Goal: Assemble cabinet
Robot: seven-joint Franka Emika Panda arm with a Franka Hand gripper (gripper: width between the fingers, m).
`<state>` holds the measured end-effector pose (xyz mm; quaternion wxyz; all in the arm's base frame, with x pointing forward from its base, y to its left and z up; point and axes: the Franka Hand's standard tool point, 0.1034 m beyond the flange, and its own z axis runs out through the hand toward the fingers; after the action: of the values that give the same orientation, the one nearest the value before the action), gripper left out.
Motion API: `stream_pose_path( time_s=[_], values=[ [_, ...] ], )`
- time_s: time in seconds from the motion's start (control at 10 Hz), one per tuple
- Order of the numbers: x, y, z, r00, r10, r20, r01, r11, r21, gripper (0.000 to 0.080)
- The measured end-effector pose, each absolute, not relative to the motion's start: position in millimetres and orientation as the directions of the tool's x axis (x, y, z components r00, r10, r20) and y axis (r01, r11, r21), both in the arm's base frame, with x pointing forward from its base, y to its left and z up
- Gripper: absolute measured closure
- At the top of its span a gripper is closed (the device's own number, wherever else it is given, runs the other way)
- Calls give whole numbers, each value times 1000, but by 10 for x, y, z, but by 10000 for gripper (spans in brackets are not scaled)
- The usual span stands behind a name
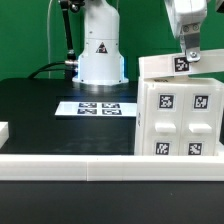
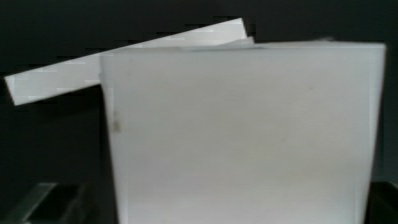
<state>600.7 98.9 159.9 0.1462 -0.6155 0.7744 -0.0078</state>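
judging the step as seating the top panel [image 1: 160, 66] on the cabinet [image 1: 180, 125], standing at the exterior view's right of the black table [image 1: 40, 110], with the gripper [image 1: 188, 54] down at the panel's tagged edge; jaws mostly open and still opening, holding nothing. likely calls next for squaring the skewed panel to the box edges and pressing it flush. seen only in the exterior view: tags, marker board [image 1: 100, 107], arm base [image 1: 100, 55]; seen only in the wrist view: top panel [image 2: 107, 72] lying askew over a blank white cabinet [image 2: 240, 140] face, no fingers visible.
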Motion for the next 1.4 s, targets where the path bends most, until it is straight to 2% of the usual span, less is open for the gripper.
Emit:
stream_pose_path(
  time_s=[0.1,0.2,0.4,0.6,0.8,1.1,1.4],
  values=[
    [6015,1003,1658,-187,-957,-220,-952,232,-198,73],
    [6026,1017,1745,-175,-958,-226,-952,223,-211,12],
    [6034,1040,1889,-156,-960,-234,-950,211,-232,4],
    [6028,1040,1861,-138,-964,-228,-954,191,-233,2],
    [6026,1057,1872,-30,-978,-208,-971,78,-225,2],
    [6037,1053,1899,268,-953,-141,-938,-224,-265,2],
    [6063,1040,1932,459,-884,-86,-861,-419,-288,2]
  ],
)
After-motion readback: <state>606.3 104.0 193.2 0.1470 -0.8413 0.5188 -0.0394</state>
